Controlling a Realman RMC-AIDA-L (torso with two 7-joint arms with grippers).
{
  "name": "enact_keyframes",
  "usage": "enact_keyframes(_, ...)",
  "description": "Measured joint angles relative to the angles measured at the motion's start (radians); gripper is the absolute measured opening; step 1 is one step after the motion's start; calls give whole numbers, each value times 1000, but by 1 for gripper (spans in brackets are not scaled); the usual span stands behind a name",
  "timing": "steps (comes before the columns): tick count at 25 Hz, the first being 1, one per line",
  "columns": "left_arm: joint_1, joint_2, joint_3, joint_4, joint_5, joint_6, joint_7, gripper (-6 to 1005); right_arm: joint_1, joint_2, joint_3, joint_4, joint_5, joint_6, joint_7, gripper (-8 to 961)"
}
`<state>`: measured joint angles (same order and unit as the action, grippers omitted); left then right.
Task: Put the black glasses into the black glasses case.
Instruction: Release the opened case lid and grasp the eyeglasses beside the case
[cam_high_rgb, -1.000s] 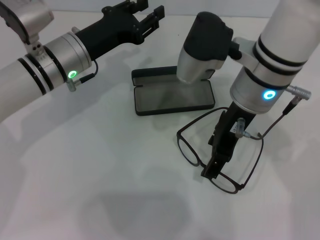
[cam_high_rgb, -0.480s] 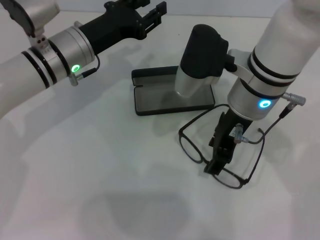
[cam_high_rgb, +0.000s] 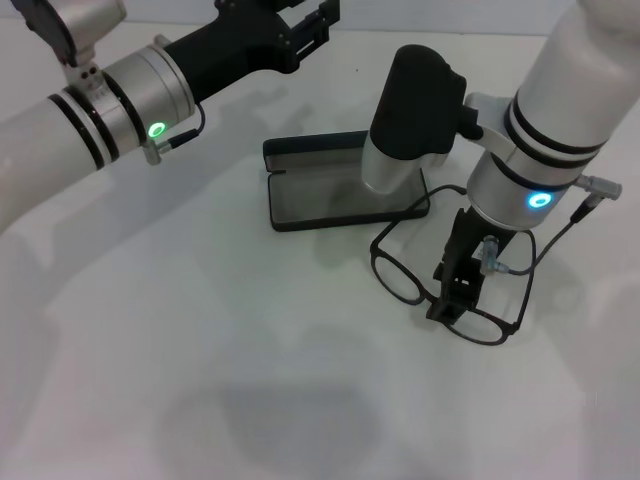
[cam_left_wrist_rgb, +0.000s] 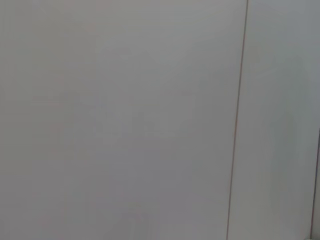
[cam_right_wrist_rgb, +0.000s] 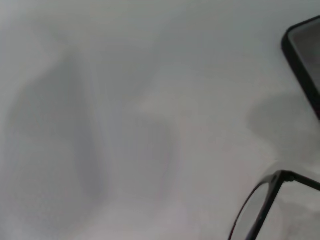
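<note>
The black glasses case (cam_high_rgb: 335, 195) lies open on the white table, grey lining up, its lid tilted up at the back. Part of the case is hidden by my right arm's dark wrist housing. Just in front of the case's right end are the black glasses (cam_high_rgb: 402, 277), temple arms unfolded and pointing toward the case. My right gripper (cam_high_rgb: 450, 298) points down and is closing on the frame at the bridge. The right wrist view shows one lens rim of the glasses (cam_right_wrist_rgb: 265, 205) and a corner of the case (cam_right_wrist_rgb: 301, 59). My left gripper (cam_high_rgb: 305, 25) is held open, far behind the case.
The white table (cam_high_rgb: 200, 350) spreads wide to the left and front of the case. The left wrist view shows only a pale surface with a thin seam (cam_left_wrist_rgb: 237, 120).
My right gripper has pushed the glasses to the right and back, closer to the case's right end. The left arm has drifted slightly farther back.
</note>
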<state>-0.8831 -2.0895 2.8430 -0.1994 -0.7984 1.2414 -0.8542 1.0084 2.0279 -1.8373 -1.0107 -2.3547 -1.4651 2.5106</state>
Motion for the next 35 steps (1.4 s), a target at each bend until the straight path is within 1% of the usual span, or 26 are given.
enact_keyframes(1,-1,0,0,0,0,0,1,482,-2,0,-1,-2,-4,4,-1,461)
enact_keyframes(8,-2,0,1,24,-2,-5,26,482,-15,0,-19,-9,-8,35,-9,425)
enact_keyframes(16,-4,-1,1,25,-2,-13,35,481,-18,0,-82,-11,-9,81,-8,384)
enact_keyframes(31,0,-2,-2,30,-2,-13,58,481,-30,0,-74,-12,-9,111,-33,304)
enact_keyframes(35,11,-3,-5,52,-37,-9,82,481,-43,-2,-63,-15,-9,114,-34,248)
